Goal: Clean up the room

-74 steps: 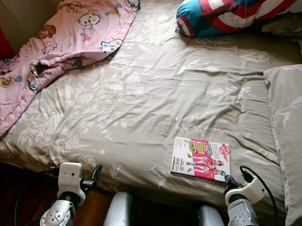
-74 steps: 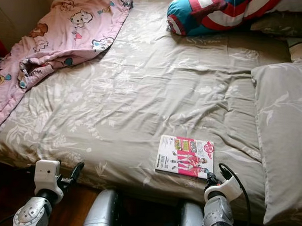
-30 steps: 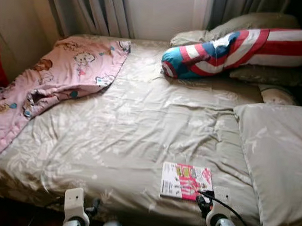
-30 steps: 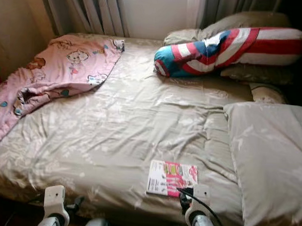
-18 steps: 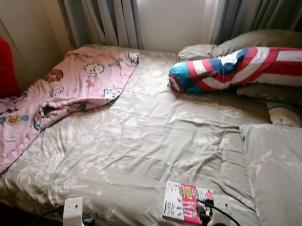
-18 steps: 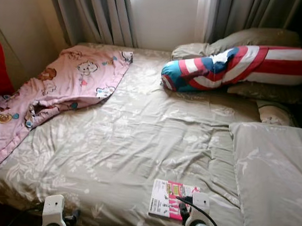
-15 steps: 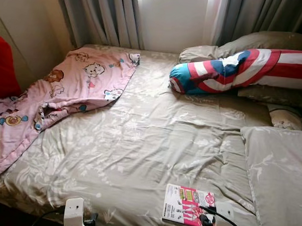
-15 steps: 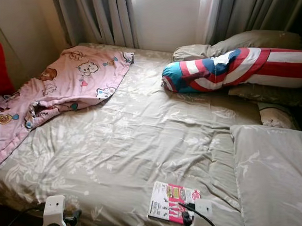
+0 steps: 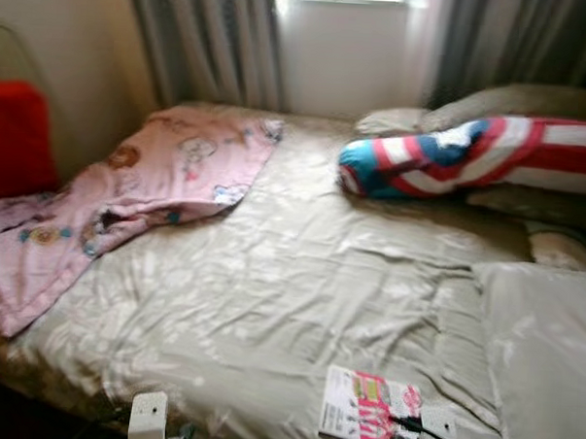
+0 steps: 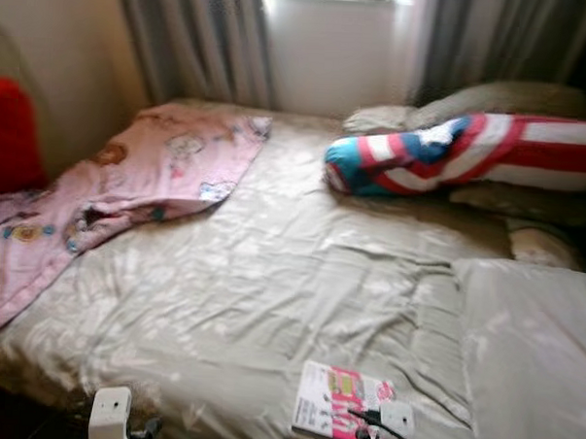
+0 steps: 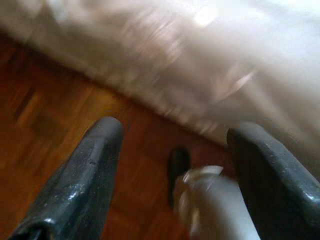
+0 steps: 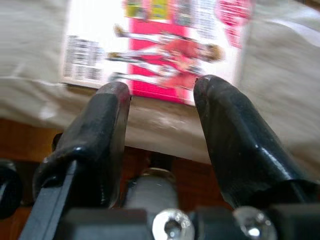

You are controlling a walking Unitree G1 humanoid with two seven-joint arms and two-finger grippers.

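A pink and white magazine [image 9: 365, 420] lies flat near the front edge of the bed [image 9: 300, 278], right of centre. In the right wrist view, my right gripper [image 12: 161, 87] is open, its fingers held just short of the magazine [image 12: 160, 45] at the mattress edge, with nothing between them. My left gripper [image 11: 175, 131] is open too, low beside the bed over the wooden floor [image 11: 55, 115]. A crumpled pink cartoon blanket [image 9: 129, 188] covers the bed's far left corner.
A red, white and blue striped bolster [image 9: 471, 154] lies at the head of the bed with grey pillows behind it. A large grey pillow [image 9: 550, 357] takes up the right side. Something red [image 9: 15, 134] stands at the left wall. Curtains [image 9: 213, 41] hang behind.
The camera has tilted up, so the window and curtains now show and both wrists sit lower in the picture. The magazine and bedding have not moved.
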